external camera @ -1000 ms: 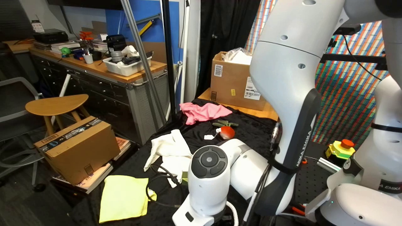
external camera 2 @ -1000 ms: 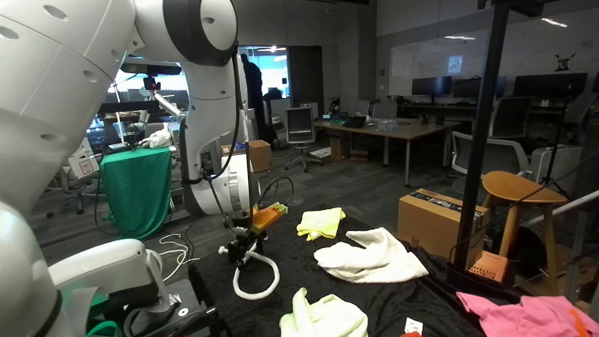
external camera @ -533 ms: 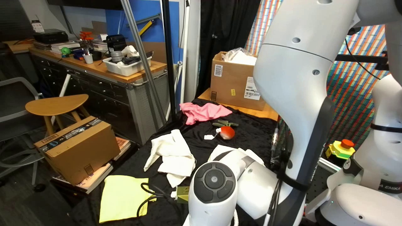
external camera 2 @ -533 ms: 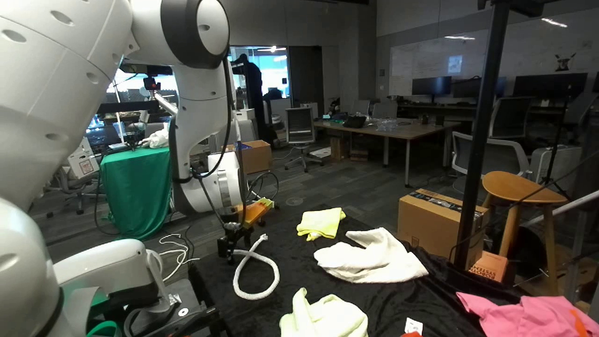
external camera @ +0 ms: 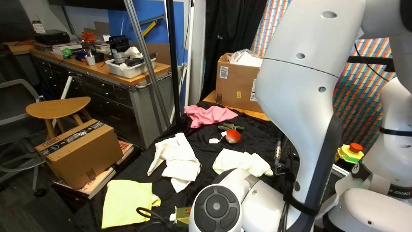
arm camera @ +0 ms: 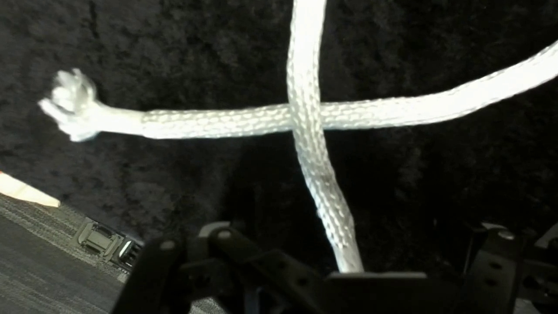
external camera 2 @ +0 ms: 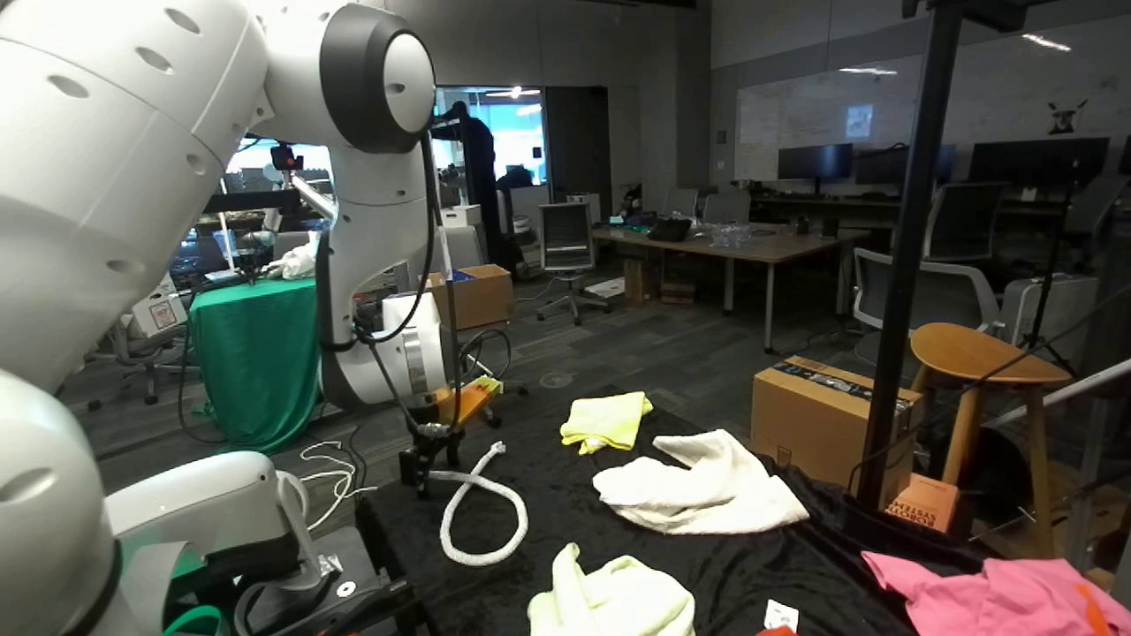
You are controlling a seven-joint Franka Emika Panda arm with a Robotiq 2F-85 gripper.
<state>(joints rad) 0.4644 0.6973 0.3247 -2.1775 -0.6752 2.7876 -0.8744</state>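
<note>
We've got the white rope (arm camera: pixel 306 117) looped on the black-draped tabletop (external camera 2: pixel 557 490), frayed end (arm camera: pixel 72 107) pointing left in the wrist view, that stretch running sideways beneath another strand that runs up-down. In an exterior view our hand (external camera 2: pixel 437 473) has slid left since a second ago, uncovering that end; it's spread wide, gripping nothing

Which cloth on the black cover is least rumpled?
The bright yellow cloth, fairly flat with mostly straight edges; the white cloth, pale green cloth and pink cloth lie crumpled.
</note>
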